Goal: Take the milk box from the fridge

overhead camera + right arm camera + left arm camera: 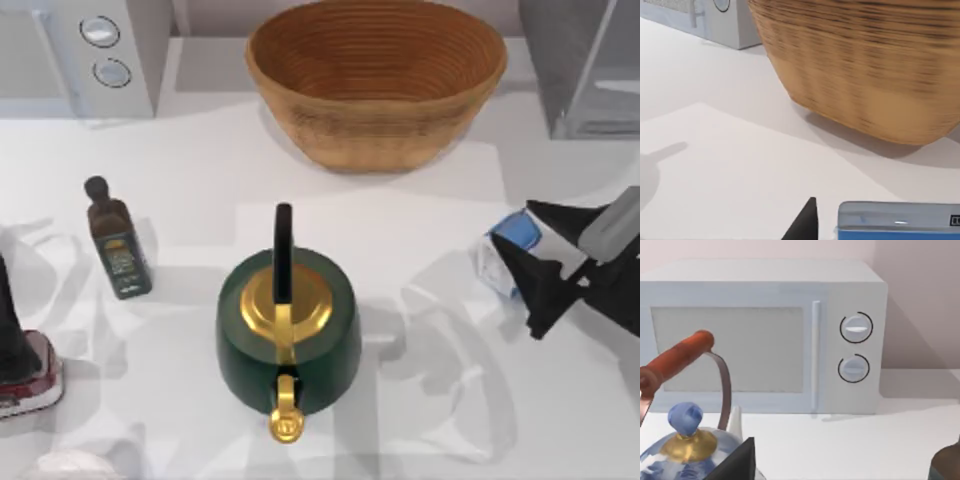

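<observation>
1. At the right edge of the top view, a little below mid-height, the right gripper [522, 262] has its dark fingers either side of the milk box [508, 252], grasping it; the carton sits over the white table [420, 420], out of the fridge [585, 65] at the upper right corner.
2. To do this step well, I judge the grip should stay firm and level, and the carton should be carried clear of the fridge door panel before being set upright on bare table.
3. The milk box is a small boxy carton, white-sided with a light-blue top [897, 222], smooth and likely easy to crush.
4. At lower centre stands a glossy green kettle [288, 335] with a brass lid and spout.
5. The left gripper, finger state impossible to tell, is parked at the lower left.
6. Farther up: a dark bottle [117, 240], a ribbed woven basket [375, 80], a white microwave [90, 50].
</observation>
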{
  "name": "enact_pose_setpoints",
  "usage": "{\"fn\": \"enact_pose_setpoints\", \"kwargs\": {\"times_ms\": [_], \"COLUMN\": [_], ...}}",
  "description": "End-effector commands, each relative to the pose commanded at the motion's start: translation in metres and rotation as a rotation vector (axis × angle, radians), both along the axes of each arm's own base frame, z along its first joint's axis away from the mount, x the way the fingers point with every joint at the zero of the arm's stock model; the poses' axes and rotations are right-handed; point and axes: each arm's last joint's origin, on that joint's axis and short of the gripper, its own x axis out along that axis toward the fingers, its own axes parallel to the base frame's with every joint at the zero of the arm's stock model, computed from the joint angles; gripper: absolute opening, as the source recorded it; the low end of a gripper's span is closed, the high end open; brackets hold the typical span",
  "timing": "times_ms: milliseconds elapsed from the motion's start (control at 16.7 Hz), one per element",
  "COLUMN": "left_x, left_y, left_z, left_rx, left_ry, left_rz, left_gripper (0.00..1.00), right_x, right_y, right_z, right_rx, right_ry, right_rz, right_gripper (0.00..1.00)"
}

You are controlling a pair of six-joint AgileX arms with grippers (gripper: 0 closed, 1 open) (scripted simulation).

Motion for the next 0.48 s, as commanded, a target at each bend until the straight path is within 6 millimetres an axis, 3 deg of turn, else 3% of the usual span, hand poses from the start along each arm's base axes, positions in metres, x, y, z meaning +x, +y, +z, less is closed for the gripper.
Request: {"fn": "enact_pose_setpoints", "kwargs": {"times_ms": [120, 480], "left_x": [0.0, 0.0], "left_y": [0.0, 0.0], "left_z": [0.0, 0.0], "left_rx": [0.0, 0.0], "left_ry": [0.0, 0.0], "left_rz": [0.0, 0.0], "left_gripper": [1.0, 1.0], "right_x": [0.0, 0.0], "right_y": [0.0, 0.0], "right_z": [0.0, 0.0], "right_rx": [0.0, 0.0], "right_ry": [0.0, 0.0], "right_rz": [0.0, 0.0], "right_gripper": [0.98, 1.0]}}
